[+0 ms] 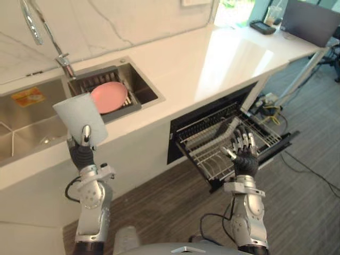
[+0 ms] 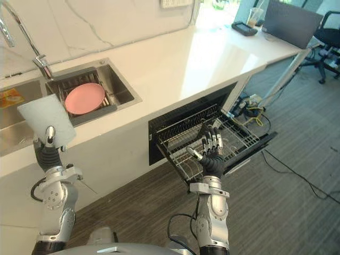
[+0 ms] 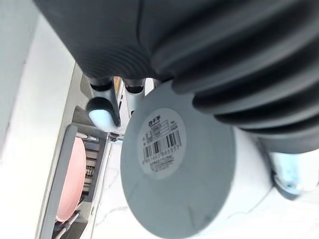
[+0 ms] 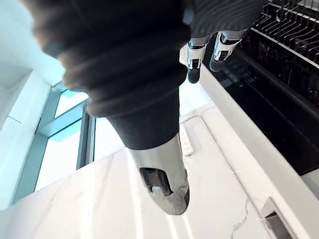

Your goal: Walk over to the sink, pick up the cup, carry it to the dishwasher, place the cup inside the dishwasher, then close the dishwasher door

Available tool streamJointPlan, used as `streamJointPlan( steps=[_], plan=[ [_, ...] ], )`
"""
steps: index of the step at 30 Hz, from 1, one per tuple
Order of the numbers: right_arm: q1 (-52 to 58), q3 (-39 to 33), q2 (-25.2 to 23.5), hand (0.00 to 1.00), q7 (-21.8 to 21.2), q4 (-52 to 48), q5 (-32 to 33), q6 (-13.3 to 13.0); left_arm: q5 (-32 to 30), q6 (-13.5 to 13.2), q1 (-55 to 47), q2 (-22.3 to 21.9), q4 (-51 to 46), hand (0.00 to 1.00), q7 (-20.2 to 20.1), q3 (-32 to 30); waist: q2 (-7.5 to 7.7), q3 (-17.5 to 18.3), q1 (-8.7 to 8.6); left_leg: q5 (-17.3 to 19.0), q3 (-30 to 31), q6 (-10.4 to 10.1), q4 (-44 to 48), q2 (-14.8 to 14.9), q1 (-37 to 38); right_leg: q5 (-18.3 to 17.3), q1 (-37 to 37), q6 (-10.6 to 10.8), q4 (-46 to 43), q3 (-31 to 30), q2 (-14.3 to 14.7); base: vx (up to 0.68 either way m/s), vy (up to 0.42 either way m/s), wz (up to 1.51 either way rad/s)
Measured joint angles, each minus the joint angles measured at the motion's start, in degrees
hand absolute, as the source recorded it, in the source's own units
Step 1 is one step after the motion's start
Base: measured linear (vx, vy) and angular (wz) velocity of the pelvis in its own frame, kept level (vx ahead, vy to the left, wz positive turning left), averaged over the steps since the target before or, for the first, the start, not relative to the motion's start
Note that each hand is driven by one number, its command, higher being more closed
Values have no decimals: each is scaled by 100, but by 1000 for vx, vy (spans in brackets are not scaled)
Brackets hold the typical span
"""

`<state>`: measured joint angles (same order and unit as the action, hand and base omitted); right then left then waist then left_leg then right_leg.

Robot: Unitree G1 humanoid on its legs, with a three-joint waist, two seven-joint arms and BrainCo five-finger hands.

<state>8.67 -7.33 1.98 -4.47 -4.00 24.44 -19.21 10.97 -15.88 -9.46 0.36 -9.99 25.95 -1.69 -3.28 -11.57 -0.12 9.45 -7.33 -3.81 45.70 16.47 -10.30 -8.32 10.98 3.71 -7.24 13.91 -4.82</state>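
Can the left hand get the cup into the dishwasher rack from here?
Probably not yet: the left hand holds the cup by the sink, while the rack lies across by the right hand.

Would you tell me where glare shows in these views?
Left eye view: daylight glares off the counter right of the sink. Right wrist view: a bright window backlights the right robot hand. Left wrist view: the cup shows no glare.

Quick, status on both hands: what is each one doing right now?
Left hand: shut on the cup, held raised.
Right hand: open, holding nothing, by the dishwasher rack.
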Motion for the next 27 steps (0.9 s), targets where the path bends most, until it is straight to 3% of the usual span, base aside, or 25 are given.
streamJointPlan(
  steps=[1,2,3,4,5,6,7,9,12,16,21,24,27],
  plan=[
    [-7,-25,14,0,4,-1,1,-35,-4,-29,-55,-1,-4,100,-25,29,-13,8,23,112,-43,-81,-109,-69,4,8,46,29,8,-2,-48,244,-22,-16],
    [-49,-69,126,0,22,-2,1,-83,-12,-66,-123,-4,-18,100,-115,96,-38,17,31,250,-66,-74,-777,-391,0,11,127,55,64,-44,-196,150,-1,-20],
    [-65,-71,145,0,49,-2,-2,-83,-14,-71,-123,-7,-35,100,-141,113,-45,15,33,230,-56,-80,-1138,-516,-1,19,123,69,69,-66,-253,175,29,-22],
    [-54,-60,147,0,122,-2,-7,-81,-13,-72,-120,-14,-71,100,-149,162,-61,26,31,41,-52,-100,-1769,-665,30,31,116,94,66,-82,-305,164,81,-17],
    [4,-55,185,0,184,-2,-9,-76,-13,-73,-120,-60,-85,100,-175,234,-163,83,15,-858,-39,-94,-2584,-764,131,13,121,158,59,-110,-284,205,108,-18],
    [18,-39,187,0,251,27,-10,-61,-2,-69,-109,-57,-77,100,-192,273,-237,155,11,-978,-66,-54,-2827,-801,244,-77,145,294,65,-167,-296,202,105,-4],
    [16,7,132,0,358,34,-12,-57,6,-40,-53,-41,-60,100,-243,294,-85,155,-54,-1057,-78,0,-3176,-992,385,-104,111,335,54,-186,-442,113,66,1],
    [1,106,58,0,418,25,-16,-57,5,-34,-1,-35,-64,100,-260,301,79,149,-42,-1300,-203,70,-3754,-1194,589,-104,10,334,50,-231,-616,85,69,-2],
    [-50,269,71,0,449,25,-6,-47,10,-28,-2,-27,-77,100,-272,295,77,169,-49,-1617,-244,115,-4445,-1375,886,-110,-35,344,58,-221,-723,19,20,-2],
    [-123,442,69,0,305,26,79,-26,13,-30,11,-29,-84,100,-362,297,29,207,-72,-1935,-251,110,-4983,-1398,989,-99,-151,383,109,-186,-686,-16,-11,0],
    [-244,555,73,0,-61,25,526,-27,-27,-143,162,-32,-112,100,-565,533,19,238,-119,-1980,-246,108,-5019,-1386,1018,-70,-116,434,167,-147,-663,-39,-17,0],
    [-404,616,89,0,-338,23,852,-10,-550,-330,450,-31,-300,100,-490,790,23,242,-160,-2005,-268,127,-5034,-1376,1007,-29,-136,475,220,-174,-651,-59,5,-5],
    [-630,640,117,0,-659,8,1152,130,-1166,-395,881,-17,-284,100,-138,875,24,277,-195,-2032,-381,134,-5054,-1334,977,70,-231,472,267,-297,-617,-55,7,-20]
  ],
)
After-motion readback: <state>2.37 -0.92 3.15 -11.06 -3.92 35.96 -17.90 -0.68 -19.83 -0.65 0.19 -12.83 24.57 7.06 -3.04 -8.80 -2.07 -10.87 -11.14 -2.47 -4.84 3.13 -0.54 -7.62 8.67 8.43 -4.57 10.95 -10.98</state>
